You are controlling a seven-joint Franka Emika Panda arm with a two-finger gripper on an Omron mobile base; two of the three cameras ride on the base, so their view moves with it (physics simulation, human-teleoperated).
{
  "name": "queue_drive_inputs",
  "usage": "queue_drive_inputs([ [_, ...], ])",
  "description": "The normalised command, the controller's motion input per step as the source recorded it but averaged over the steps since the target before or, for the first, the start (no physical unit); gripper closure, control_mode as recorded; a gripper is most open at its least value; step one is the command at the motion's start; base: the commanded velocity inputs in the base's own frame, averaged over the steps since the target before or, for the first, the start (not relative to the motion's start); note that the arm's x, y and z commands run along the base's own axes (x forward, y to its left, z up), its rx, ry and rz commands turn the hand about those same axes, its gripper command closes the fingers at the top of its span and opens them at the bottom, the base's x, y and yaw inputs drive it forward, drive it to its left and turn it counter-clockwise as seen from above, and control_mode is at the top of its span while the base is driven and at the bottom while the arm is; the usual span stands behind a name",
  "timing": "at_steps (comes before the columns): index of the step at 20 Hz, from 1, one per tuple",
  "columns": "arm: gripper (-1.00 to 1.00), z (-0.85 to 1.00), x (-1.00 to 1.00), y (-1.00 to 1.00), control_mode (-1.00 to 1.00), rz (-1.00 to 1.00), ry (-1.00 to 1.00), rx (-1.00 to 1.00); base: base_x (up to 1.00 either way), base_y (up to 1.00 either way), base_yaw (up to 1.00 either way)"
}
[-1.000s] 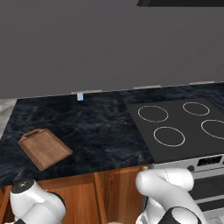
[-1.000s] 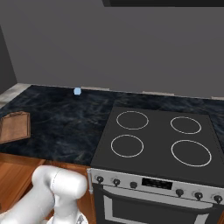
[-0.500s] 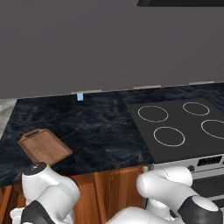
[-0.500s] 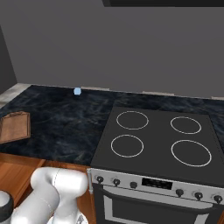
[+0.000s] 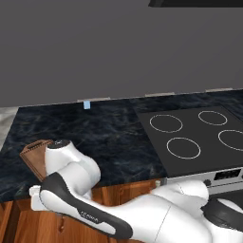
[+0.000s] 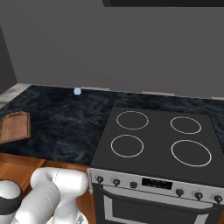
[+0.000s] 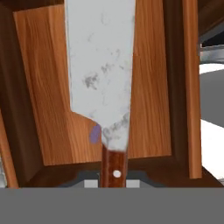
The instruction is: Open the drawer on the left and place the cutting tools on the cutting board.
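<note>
Since a second ago the arm has swung up and rightward, its white elbow now covering part of the cutting board [image 5: 34, 153] in the left base view. The board lies on the dark countertop [image 6: 65, 127], well left of the stove [image 6: 162, 144]. In the hand view the gripper [image 7: 113, 183] is pinched shut on the knife [image 7: 101, 74] by its brown handle; the pale blade runs straight away from the fingers, above the open drawer [image 7: 153, 87]. Inside the drawer, a purple scrap, probably the peeler [image 7: 94, 134], peeks from behind the blade. The board sits above the drawer, so the knife must rise.
</note>
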Motion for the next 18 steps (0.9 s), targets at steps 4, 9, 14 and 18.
queue_drive_inputs([
  [4,1.0,0.46,1.0,-0.06,-1.0,0.0,0.0,0.0,0.0,0.0,0.0],
  [9,1.0,0.25,1.0,0.0,-1.0,0.0,0.0,0.0,0.0,0.0,0.0],
  [14,1.0,0.0,0.95,0.0,-1.0,0.0,0.0,0.0,0.0,0.0,0.0],
  [18,1.0,-0.04,0.84,0.02,-1.0,0.03,0.0,0.0,0.0,0.0,0.0],
])
